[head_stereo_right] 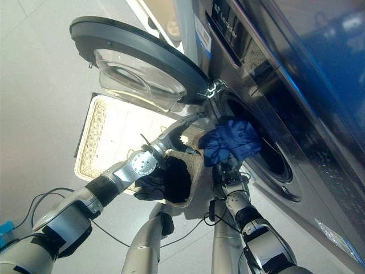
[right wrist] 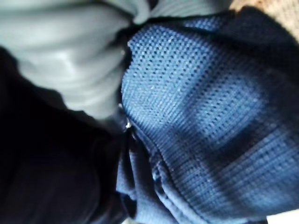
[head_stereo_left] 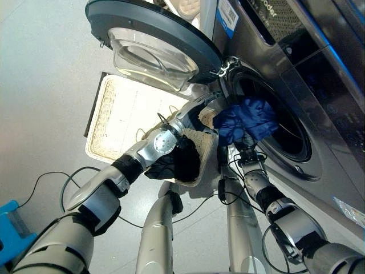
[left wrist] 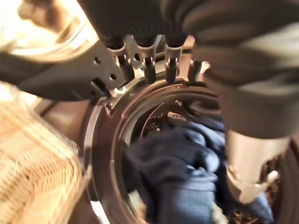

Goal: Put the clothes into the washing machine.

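A blue garment (head_stereo_left: 248, 120) hangs bunched in the round mouth of the washing machine (head_stereo_left: 296, 148), half in the drum and half over the rim. My right hand (head_stereo_left: 246, 142) comes up from below and is shut on this cloth; the right wrist view has its grey fingers (right wrist: 70, 70) pressed into the blue knit (right wrist: 210, 116). My left hand (head_stereo_left: 197, 114) is at the left edge of the opening beside the garment, its fingers (left wrist: 148, 70) straight and holding nothing. A dark garment (head_stereo_left: 182, 162) lies in a wicker basket (head_stereo_left: 205, 145) under my left forearm.
The machine's round door (head_stereo_left: 154, 40) stands swung open to the left above my left arm. The left part of the wicker basket lies pale in bright light. A blue object (head_stereo_left: 11, 228) sits at the lower left.
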`<state>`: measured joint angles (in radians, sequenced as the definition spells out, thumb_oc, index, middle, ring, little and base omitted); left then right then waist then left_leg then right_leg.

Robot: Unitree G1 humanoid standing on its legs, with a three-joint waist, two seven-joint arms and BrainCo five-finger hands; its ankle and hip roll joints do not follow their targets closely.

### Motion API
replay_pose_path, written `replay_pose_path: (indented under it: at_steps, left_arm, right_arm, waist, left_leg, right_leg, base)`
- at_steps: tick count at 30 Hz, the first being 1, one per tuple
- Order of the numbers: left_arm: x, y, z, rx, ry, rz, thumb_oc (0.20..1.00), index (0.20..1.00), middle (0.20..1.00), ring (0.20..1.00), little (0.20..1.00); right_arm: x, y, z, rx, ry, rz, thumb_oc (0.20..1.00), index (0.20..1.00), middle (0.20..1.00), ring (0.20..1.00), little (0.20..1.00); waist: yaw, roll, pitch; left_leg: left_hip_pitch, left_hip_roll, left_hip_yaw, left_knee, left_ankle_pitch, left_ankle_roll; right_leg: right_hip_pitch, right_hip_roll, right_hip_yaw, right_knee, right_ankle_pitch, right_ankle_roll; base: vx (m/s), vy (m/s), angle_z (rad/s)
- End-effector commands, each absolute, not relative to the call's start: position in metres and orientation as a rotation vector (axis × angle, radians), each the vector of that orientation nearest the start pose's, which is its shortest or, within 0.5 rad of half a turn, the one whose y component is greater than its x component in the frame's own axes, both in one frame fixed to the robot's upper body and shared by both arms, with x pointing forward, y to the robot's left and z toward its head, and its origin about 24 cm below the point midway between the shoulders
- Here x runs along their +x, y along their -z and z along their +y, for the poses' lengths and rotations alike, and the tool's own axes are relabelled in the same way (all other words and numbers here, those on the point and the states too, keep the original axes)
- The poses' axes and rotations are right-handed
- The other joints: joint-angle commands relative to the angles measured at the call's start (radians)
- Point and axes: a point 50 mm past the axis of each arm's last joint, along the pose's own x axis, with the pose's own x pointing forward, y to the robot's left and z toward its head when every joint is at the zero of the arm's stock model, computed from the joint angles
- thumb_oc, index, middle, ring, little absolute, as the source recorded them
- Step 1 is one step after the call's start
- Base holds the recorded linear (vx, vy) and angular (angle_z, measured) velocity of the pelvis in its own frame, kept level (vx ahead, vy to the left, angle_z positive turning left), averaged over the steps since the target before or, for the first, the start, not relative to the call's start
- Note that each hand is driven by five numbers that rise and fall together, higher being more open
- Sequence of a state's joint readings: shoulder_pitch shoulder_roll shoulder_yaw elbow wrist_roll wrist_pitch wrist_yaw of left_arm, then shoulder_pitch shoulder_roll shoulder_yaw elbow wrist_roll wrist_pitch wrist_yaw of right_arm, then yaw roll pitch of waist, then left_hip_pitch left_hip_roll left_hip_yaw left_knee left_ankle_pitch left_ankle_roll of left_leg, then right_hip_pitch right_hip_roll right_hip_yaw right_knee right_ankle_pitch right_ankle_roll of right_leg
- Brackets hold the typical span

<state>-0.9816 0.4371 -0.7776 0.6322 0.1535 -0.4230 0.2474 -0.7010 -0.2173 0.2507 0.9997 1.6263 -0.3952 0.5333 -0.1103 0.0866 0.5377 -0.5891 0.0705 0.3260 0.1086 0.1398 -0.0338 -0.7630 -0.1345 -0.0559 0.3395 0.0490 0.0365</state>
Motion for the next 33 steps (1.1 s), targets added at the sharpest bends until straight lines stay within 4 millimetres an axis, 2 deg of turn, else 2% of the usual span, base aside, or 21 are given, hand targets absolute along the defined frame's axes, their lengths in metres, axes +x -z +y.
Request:
replay_pose_path:
  at_steps: [1,5,8,10,11,12,14,15,18,21,26,33]
  left_arm:
    - [0.357,-0.198,0.053,0.81,0.419,-0.842,1.0,1.0,1.0,1.0,1.0]
    - [0.357,-0.204,0.059,0.749,0.356,-0.868,1.0,1.0,1.0,1.0,1.0]
    - [0.356,-0.207,0.063,0.691,0.322,-0.883,1.0,1.0,1.0,1.0,1.0]
    - [0.354,-0.212,0.071,0.571,0.261,-0.904,1.0,1.0,1.0,1.0,1.0]
    - [0.354,-0.213,0.072,0.571,0.256,-0.907,1.0,1.0,1.0,1.0,1.0]
    - [0.352,-0.212,0.078,0.498,0.22,-0.91,1.0,1.0,1.0,1.0,1.0]
    - [0.351,-0.212,0.082,0.452,0.195,-0.914,1.0,1.0,1.0,1.0,1.0]
    - [0.35,-0.209,0.094,0.338,0.121,-0.906,1.0,1.0,1.0,1.0,1.0]
    - [0.347,-0.202,0.103,0.273,0.068,-0.891,1.0,1.0,1.0,1.0,1.0]
    - [0.344,-0.194,0.116,0.216,-0.007,-0.88,1.0,1.0,1.0,1.0,1.0]
    - [0.342,-0.184,0.131,0.17,-0.057,-0.84,1.0,1.0,1.0,1.0,1.0]
    - [0.34,-0.182,0.132,0.19,-0.043,-0.827,1.0,1.0,1.0,1.0,1.0]
  right_arm:
    - [0.364,-0.079,-0.189,1.149,-0.108,-0.442,0.2,0.2,0.2,0.2,0.2]
    - [0.362,-0.079,-0.216,1.226,0.015,-0.522,0.2,0.2,0.2,0.2,0.2]
    - [0.363,-0.083,-0.228,1.246,0.065,-0.548,0.2,0.2,0.2,0.2,0.2]
    - [0.364,-0.088,-0.246,1.266,0.138,-0.574,0.2,0.2,0.2,0.2,0.2]
    - [0.365,-0.091,-0.247,1.266,0.138,-0.58,0.2,0.2,0.2,0.2,0.2]
    - [0.364,-0.093,-0.259,1.281,0.192,-0.605,0.2,0.2,0.2,0.2,0.2]
    - [0.365,-0.097,-0.265,1.293,0.214,-0.626,0.2,0.2,0.2,0.2,0.2]
    - [0.365,-0.107,-0.278,1.346,0.263,-0.692,0.2,0.2,0.2,0.2,0.2]
    - [0.365,-0.115,-0.286,1.393,0.293,-0.739,0.2,0.2,0.2,0.2,0.2]
    - [0.367,-0.135,-0.294,1.421,0.345,-0.807,0.2,0.2,0.2,0.2,0.2]
    - [0.364,-0.157,-0.305,1.47,0.426,-0.905,0.2,0.2,0.2,0.2,0.2]
    - [0.354,-0.176,-0.32,1.535,0.577,-1.023,0.2,0.2,0.2,0.2,0.2]
  waist:
    - [-0.017,0.057,-0.018]
    - [-0.014,0.067,-0.018]
    - [-0.008,0.071,-0.018]
    - [0.007,0.075,-0.018]
    - [0.008,0.076,-0.018]
    - [0.019,0.076,-0.018]
    - [0.026,0.077,-0.018]
    - [0.045,0.079,-0.018]
    - [0.061,0.078,-0.018]
    - [0.086,0.074,-0.018]
    - [0.106,0.068,-0.018]
    - [0.116,0.064,-0.018]
  left_leg:
    - [-0.034,-0.046,0.006,0.113,-0.099,-0.057]
    - [-0.036,-0.044,0.007,0.115,-0.101,-0.057]
    - [-0.038,-0.045,0.003,0.118,-0.104,-0.058]
    - [-0.048,-0.049,-0.007,0.125,-0.108,-0.057]
    - [-0.057,-0.048,-0.007,0.124,-0.101,-0.056]
    - [-0.057,-0.052,-0.017,0.134,-0.112,-0.058]
    - [-0.062,-0.053,-0.022,0.136,-0.113,-0.058]
    - [-0.081,-0.057,-0.037,0.141,-0.11,-0.056]
    - [-0.095,-0.062,-0.051,0.144,-0.112,-0.056]
    - [-0.121,-0.067,-0.068,0.143,-0.109,-0.056]
    - [-0.15,-0.069,-0.085,0.153,-0.115,-0.055]
    - [-0.166,-0.067,-0.1,0.15,-0.118,-0.054]
  right_leg:
    - [0.039,0.024,-0.088,-0.02,-0.015,0.079]
    - [0.034,0.025,-0.083,-0.013,-0.018,0.082]
    - [0.033,0.023,-0.086,-0.008,-0.021,0.084]
    - [0.027,0.018,-0.094,-0.001,-0.022,0.085]
    - [0.019,0.019,-0.094,-0.004,-0.014,0.083]
    - [0.023,0.01,-0.104,0.004,-0.022,0.086]
    - [0.02,0.007,-0.109,0.006,-0.021,0.087]
    - [0.005,-0.001,-0.121,0.016,-0.016,0.087]
    - [-0.003,-0.011,-0.136,0.022,-0.017,0.088]
    - [-0.022,-0.027,-0.159,0.023,-0.007,0.089]
    - [-0.046,-0.044,-0.181,0.032,0.0,0.091]
    - [-0.061,-0.053,-0.191,0.038,0.007,0.094]
  base:
    - [0.01,0.02,-0.04]
    - [0.01,0.014,-0.04]
    - [0.0,0.0,0.0]
    - [-0.02,-0.039,0.0]
    - [-0.02,-0.076,0.01]
    - [-0.03,-0.069,0.01]
    - [-0.02,-0.088,0.04]
    - [0.0,-0.108,0.09]
    - [-0.03,-0.09,0.17]
    - [-0.04,-0.11,0.19]
    - [-0.01,-0.087,0.17]
    - [0.0,-0.051,0.12]
